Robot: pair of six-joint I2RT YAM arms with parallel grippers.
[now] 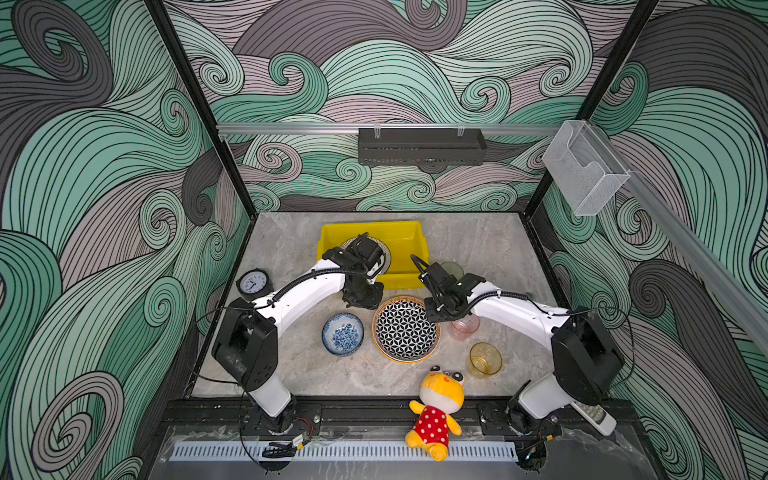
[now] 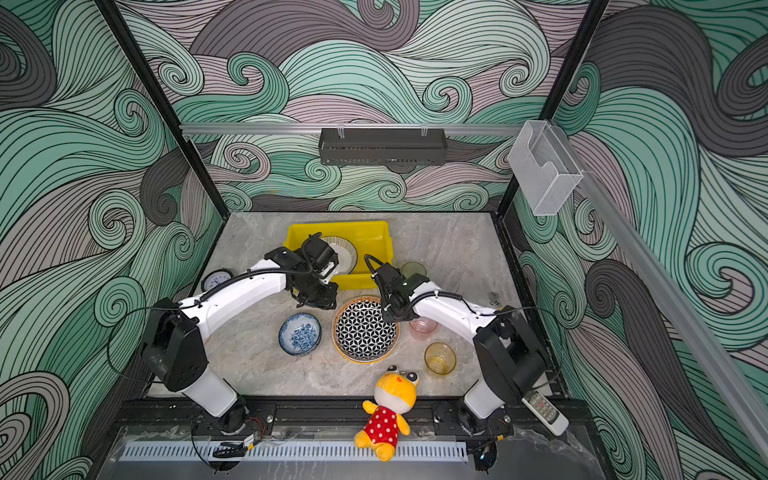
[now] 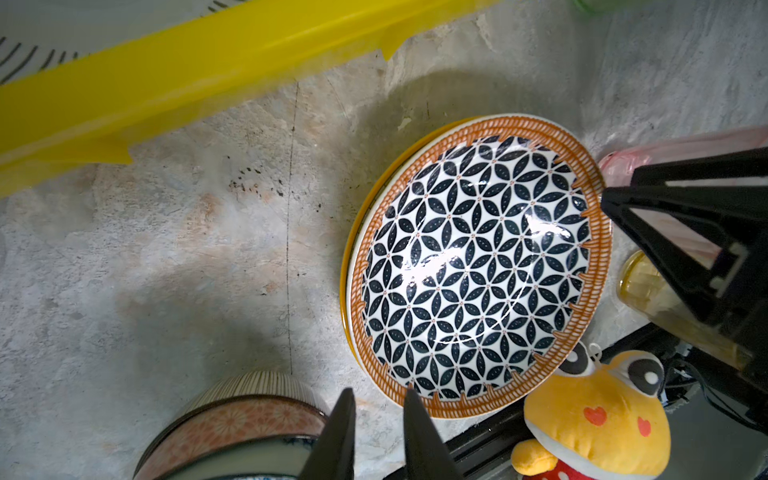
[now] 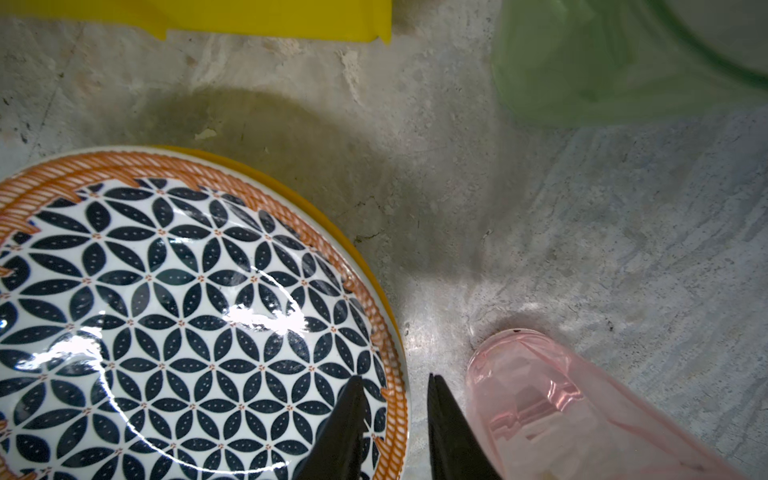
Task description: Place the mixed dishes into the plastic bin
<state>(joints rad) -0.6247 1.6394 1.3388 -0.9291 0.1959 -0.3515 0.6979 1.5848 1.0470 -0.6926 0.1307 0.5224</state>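
The yellow plastic bin [image 1: 370, 226] stands at the back of the table and holds a striped plate [image 2: 345, 253]. A black-and-white geometric plate [image 1: 405, 330] with an orange rim lies in the middle, on top of a yellow-rimmed plate. My right gripper [image 4: 395, 378] is open and straddles that plate's rim: one finger over the pattern, one outside, next to the pink cup [image 4: 540, 399]. My left gripper [image 3: 378, 392] is open and empty above bare table, between a bowl [image 3: 232, 424] and the geometric plate [image 3: 478, 266]. The blue floral bowl [image 1: 343, 334], an amber cup [image 1: 485, 359] and a green cup [image 1: 453, 269] stand on the table.
A yellow plush toy [image 1: 436, 409] lies over the table's front edge. A black clock [image 1: 253, 282] sits at the left, a remote [image 1: 594, 415] at the front right. A dark grey tray [image 1: 422, 146] and a clear box [image 1: 584, 170] hang on the walls.
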